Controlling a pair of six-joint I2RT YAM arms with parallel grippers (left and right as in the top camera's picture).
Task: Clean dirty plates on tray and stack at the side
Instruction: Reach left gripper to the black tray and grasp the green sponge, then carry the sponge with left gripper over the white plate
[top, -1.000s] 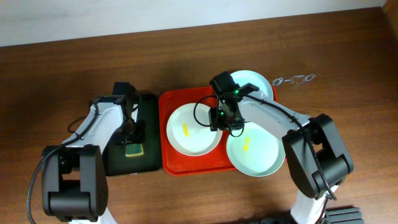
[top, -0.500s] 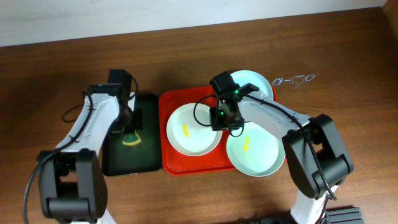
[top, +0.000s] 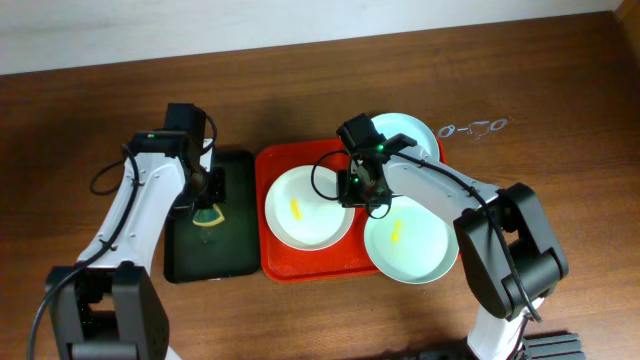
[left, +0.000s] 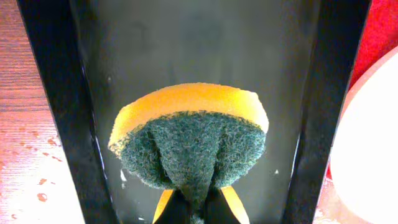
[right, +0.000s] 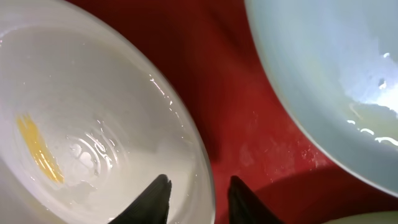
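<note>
The white plate (top: 308, 208), with a yellow smear, lies on the left of the orange-red tray (top: 272, 262). One mint plate (top: 410, 240) with a yellow smear overhangs the tray's front right, and another (top: 412, 133) sits at the back right. My right gripper (top: 362, 192) stands open astride the white plate's rim (right: 208, 180): one finger is inside the plate, the other over the red tray (right: 249, 130). My left gripper (top: 207, 200) is shut on a yellow-and-green sponge (left: 189, 140), held above the dark tray (left: 50, 93).
The narrow dark tray (top: 235, 250) lies just left of the red tray. Clear eyeglasses (top: 472, 128) rest on the wood at the back right. Water drops (left: 31, 168) dot the table left of the dark tray.
My left arm has lifted the sponge off the dark tray and drawn it toward the back. The right gripper has stayed at the white plate's rim.
</note>
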